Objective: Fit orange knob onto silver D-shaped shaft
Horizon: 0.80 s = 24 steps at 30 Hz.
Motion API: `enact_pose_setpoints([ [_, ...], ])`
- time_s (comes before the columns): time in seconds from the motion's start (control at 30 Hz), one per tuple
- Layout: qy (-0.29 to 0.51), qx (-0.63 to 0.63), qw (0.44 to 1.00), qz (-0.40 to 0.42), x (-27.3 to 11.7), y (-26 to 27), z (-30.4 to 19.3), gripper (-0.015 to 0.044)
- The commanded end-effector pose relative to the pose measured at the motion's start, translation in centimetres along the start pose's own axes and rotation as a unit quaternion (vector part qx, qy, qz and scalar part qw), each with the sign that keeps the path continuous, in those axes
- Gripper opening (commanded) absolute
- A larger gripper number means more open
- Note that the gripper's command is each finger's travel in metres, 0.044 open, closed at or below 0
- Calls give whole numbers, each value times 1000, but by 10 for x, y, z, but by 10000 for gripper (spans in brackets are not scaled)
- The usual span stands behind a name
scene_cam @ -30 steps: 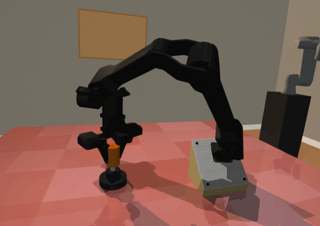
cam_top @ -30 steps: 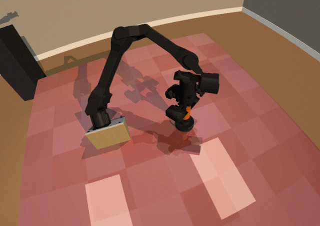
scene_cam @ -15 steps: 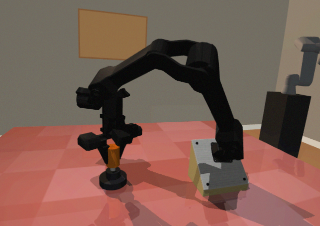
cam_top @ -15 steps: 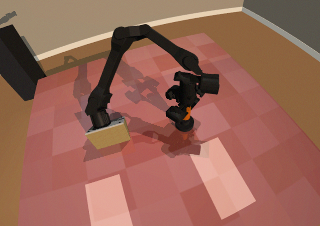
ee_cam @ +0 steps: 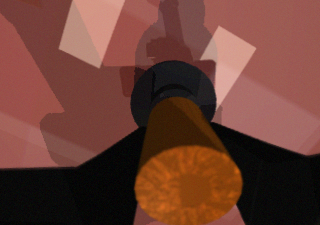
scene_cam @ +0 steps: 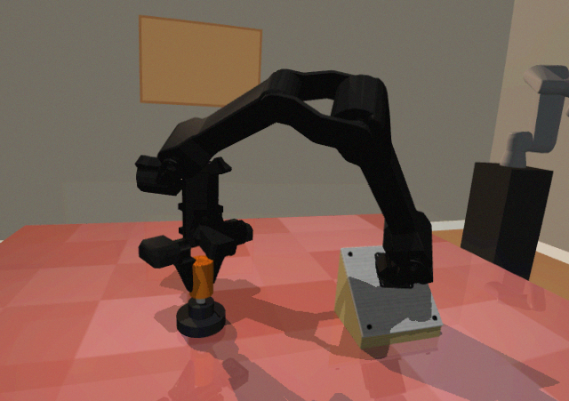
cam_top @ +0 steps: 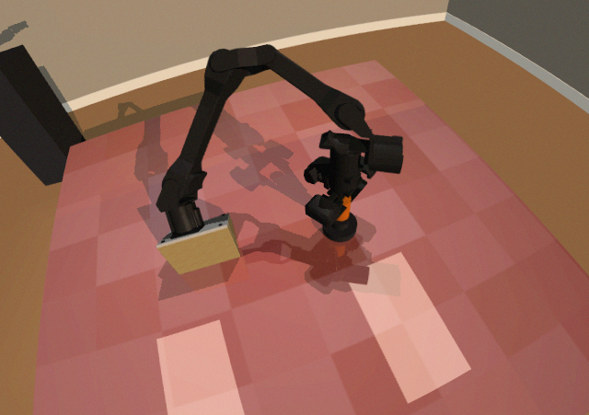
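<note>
The orange knob [cam_top: 343, 213] [scene_cam: 202, 282] [ee_cam: 189, 185] is an upright cylinder right above the round black pedestal [cam_top: 340, 232] [scene_cam: 200, 322] [ee_cam: 142, 96]. A short piece of the silver shaft [scene_cam: 200, 300] shows between the knob's lower end and the pedestal's raised collar in the exterior view. My gripper [scene_cam: 202, 281] [ee_cam: 177, 130] is shut on the knob, with a finger on each side of it, pointing down. The knob's hole and the shaft's flat side are hidden, so I cannot tell how they line up.
The arm's base stands on a tilted metal-topped block [cam_top: 202, 253] [scene_cam: 390, 295], well to one side of the pedestal. A dark stand [cam_top: 35, 116] [scene_cam: 505, 217] is beyond the red tiled surface [cam_top: 275, 349] [scene_cam: 284, 373]. Arm shadows fall around the pedestal.
</note>
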<state>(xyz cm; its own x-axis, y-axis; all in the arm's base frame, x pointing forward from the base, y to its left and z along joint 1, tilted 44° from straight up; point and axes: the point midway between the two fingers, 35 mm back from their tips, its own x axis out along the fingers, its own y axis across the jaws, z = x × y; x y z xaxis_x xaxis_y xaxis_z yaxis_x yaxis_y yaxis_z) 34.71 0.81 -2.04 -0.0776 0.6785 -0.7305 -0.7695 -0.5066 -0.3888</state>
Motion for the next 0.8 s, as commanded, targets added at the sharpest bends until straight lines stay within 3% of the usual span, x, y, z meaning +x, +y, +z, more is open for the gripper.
enact_pose_setpoints([
  [0.0,0,-16,1000,-1,0,0,0,0],
  [0.77,0,11,1000,-1,1,0,0,0],
])
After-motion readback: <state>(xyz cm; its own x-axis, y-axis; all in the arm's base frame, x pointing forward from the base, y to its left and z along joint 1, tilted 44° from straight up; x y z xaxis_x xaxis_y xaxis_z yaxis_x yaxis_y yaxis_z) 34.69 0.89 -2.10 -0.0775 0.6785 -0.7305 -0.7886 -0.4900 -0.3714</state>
